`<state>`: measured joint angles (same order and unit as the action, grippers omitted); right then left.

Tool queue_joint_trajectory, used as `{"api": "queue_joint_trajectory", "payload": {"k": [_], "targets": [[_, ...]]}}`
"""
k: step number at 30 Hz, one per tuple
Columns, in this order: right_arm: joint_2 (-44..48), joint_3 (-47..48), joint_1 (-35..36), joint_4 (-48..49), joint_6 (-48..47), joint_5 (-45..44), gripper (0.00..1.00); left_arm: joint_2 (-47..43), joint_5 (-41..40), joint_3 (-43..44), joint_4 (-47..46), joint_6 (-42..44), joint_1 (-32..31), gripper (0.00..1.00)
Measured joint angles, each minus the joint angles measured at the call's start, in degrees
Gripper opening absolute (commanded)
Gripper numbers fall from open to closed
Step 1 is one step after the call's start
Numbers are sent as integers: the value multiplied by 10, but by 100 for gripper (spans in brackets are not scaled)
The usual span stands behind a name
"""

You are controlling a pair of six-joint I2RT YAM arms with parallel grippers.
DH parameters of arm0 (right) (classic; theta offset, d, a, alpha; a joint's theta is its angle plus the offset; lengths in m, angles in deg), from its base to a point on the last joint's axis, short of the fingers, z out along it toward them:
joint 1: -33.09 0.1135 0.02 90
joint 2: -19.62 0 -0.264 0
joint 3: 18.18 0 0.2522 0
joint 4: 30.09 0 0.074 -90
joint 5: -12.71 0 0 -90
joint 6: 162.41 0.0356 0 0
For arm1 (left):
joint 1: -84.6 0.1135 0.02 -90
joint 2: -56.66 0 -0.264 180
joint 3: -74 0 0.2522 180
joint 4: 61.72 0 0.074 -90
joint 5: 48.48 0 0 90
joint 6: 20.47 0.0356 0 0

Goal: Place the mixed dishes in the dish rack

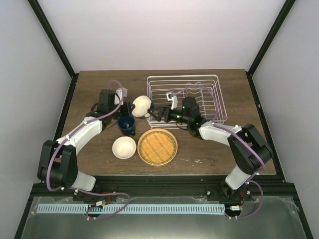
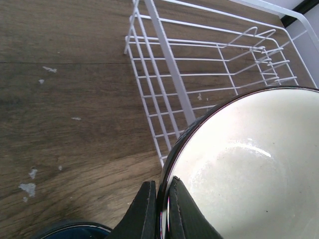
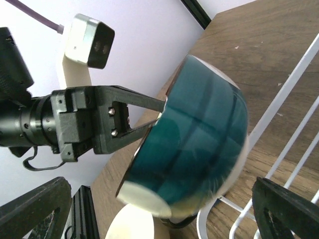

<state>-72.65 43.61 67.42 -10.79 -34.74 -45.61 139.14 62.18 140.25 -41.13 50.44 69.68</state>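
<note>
Cream bowl (image 1: 141,105) pinched by its rim beside the dish rack (image 1: 182,76)
Nearest, second bowl (image 1: 124,147) and orange plate (image 1: 157,146) lie empty, blue cup (image 1: 126,124) behind. Left gripper (image 2: 160,209) clamps the lifted bowl; right gripper (image 1: 158,114) stands spread apart beside it. Such a thin hold could slip, or the bowl strike the rack's wire. No dish in the rack.
</note>
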Motion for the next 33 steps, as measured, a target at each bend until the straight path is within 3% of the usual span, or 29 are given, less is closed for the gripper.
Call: {"api": "queue_joint_trajectory", "payload": {"k": [16,24,33], "targets": [[-54,22,18,13,19,7,100,-1,-11,-1,-12,-4,-30,0],[-55,22,18,24,23,9,83,-11,-8,-11,-21,-13,-30,0],[-70,22,17,45,49,12,74,-13,-19,-29,-55,-19,-31,1]]}}
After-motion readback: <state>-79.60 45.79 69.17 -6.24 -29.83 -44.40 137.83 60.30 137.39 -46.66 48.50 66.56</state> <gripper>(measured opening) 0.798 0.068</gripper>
